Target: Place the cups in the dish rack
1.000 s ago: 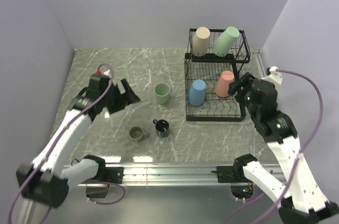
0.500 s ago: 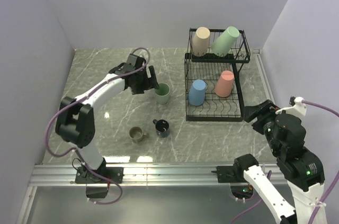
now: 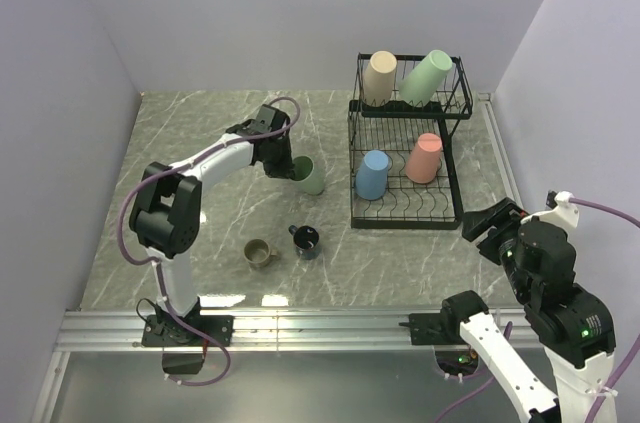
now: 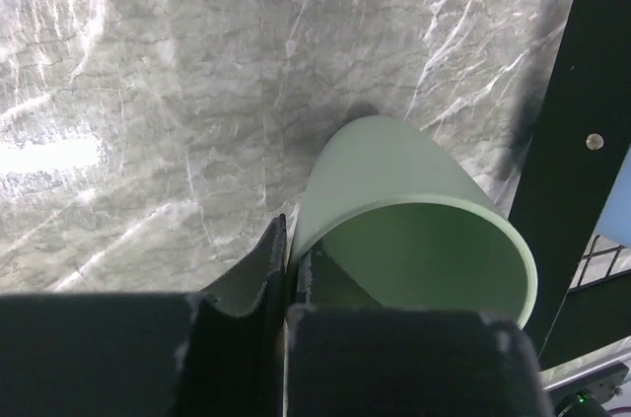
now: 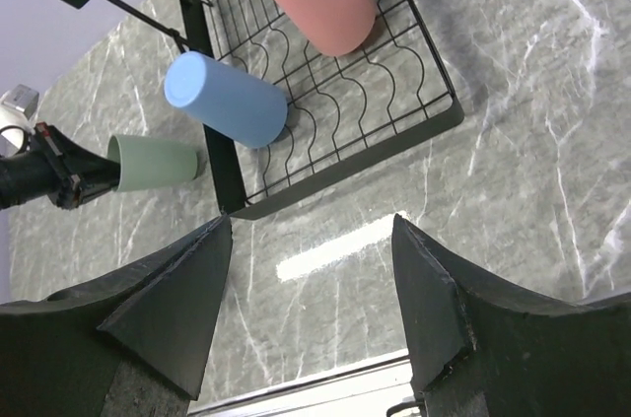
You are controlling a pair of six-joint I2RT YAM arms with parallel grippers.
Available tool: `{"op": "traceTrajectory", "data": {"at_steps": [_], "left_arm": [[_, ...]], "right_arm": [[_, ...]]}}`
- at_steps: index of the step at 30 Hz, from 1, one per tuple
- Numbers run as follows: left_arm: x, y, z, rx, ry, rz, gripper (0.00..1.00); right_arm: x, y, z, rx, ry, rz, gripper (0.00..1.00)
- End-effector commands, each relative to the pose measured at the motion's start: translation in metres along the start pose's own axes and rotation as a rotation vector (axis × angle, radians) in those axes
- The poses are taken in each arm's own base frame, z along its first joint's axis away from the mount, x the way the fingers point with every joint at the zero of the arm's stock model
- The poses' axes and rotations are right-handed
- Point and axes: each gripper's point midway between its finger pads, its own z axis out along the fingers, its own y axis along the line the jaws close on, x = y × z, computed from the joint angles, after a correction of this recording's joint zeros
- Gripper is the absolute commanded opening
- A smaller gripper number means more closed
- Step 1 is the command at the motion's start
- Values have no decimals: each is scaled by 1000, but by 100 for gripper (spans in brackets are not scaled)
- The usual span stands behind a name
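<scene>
A pale green cup (image 3: 310,176) stands on the table left of the black wire dish rack (image 3: 405,219). My left gripper (image 3: 290,167) is shut on this cup's rim (image 4: 394,180), one finger (image 4: 264,257) outside the wall and the other inside. The rack's upper tier holds a beige cup (image 3: 379,77) and another pale green cup (image 3: 426,76). A blue cup (image 3: 373,174) and a salmon-pink cup (image 3: 425,157) stand on its lower tier. My right gripper (image 3: 490,229) hovers open and holds nothing, right of the rack's near corner.
An olive-tan mug (image 3: 259,253) and a dark navy mug (image 3: 306,240) sit on the marble table in front of the held cup. Walls close in the left, back and right sides. A metal rail (image 3: 300,323) runs along the near edge.
My left arm swung in from the left to the pale green cup and shut its gripper on the rim. My right arm drew back from the rack toward the near right.
</scene>
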Motion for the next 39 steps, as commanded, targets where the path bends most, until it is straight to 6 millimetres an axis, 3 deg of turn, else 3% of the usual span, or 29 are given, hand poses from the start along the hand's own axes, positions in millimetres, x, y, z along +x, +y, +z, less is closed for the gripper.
{"op": "traceTrajectory", "data": {"at_steps": [1, 5, 6, 7, 8, 9, 10, 12, 13, 14, 15, 17, 18, 19, 20, 21, 22, 26, 35, 39], "left_arm": [[-7, -8, -6, 26, -19, 38, 0], [-22, -4, -31, 84, -61, -14, 0], [-13, -8, -37, 161, -23, -38, 0], [-30, -22, -60, 256, -97, -40, 0], [-39, -21, -73, 311, -123, -92, 0], [-29, -30, -84, 410, -86, -103, 0], [-43, -46, -111, 513, -166, -73, 0], [-42, -64, -138, 650, -174, -71, 0], [-35, -81, -166, 761, -167, -23, 0], [-44, -100, -193, 881, -224, -1, 0], [-34, -102, -200, 940, -212, -9, 0], [-30, -123, -259, 1150, -271, 27, 0], [-19, -121, -260, 1183, -252, 3, 0], [-13, -124, -277, 1235, -269, 16, 0], [-9, -128, -294, 1297, -277, 14, 0], [-1, -125, -293, 1313, -268, -2, 0], [5, -126, -303, 1340, -280, 1, 0], [25, -129, -313, 1393, -275, -29, 0], [29, -135, -322, 1479, -348, -157, 0], [33, -144, -312, 1450, -337, -172, 0]], "right_arm": [[-6, 3, -3, -9, -17, 15, 73], [-10, 28, -3, -108, -4, 22, 72], [-10, 38, -4, -163, 4, 9, 73], [-10, 63, -6, -282, 25, 14, 73], [-7, 79, -7, -352, 52, 11, 73], [-3, 90, -5, -403, 77, 16, 74], [-1, 115, -12, -529, 116, 29, 75], [5, 136, -9, -600, 180, 95, 76], [4, 151, -7, -663, 182, 123, 77], [8, 161, -8, -717, 220, 144, 81], [9, 169, -9, -745, 251, 205, 83], [14, 186, -5, -827, 297, 252, 88], [21, 190, 1, -832, 348, 312, 89], [11, 203, -4, -909, 326, 338, 90], [13, 209, -1, -927, 356, 367, 91], [18, 213, 0, -944, 406, 426, 92], [7, 222, -6, -1010, 377, 443, 93], [3, 239, -2, -1050, 410, 477, 95], [6, 262, -11, -1134, 455, 511, 97], [5, 269, -17, -1157, 456, 514, 97]]}}
